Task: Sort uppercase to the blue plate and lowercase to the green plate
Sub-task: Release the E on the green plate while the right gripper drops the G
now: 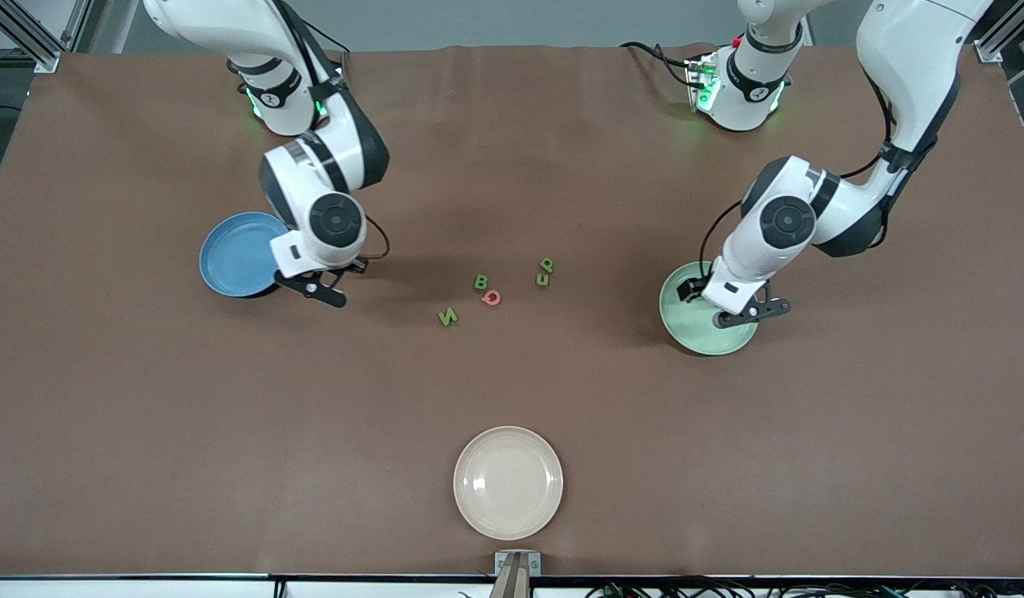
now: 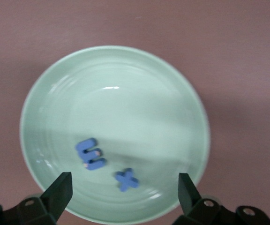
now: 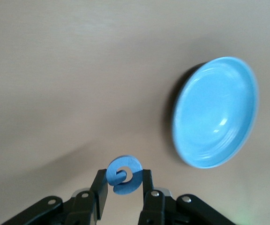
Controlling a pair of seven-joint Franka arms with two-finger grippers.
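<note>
Our right tool (image 3: 123, 183) pinches the blue G (image 3: 124, 174) beside the blue plate (image 1: 239, 253).
Left tool (image 2: 124, 187) gapes wide over the green plate (image 2: 125, 93); only its wrist view shows m (image 2: 91, 154) and cross (image 2: 127, 179) inside.

Glossy green plate (image 2: 125, 84), matt brown table (image 1: 146, 415)

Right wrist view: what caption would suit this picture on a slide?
Right gripper shut on the blue G, held over the brown table beside the empty blue plate.

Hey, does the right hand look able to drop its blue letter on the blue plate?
Probably yes: the right hand, shut on the blue G, hangs right beside the blue plate, whose dish shows empty, with nothing between them.
</note>
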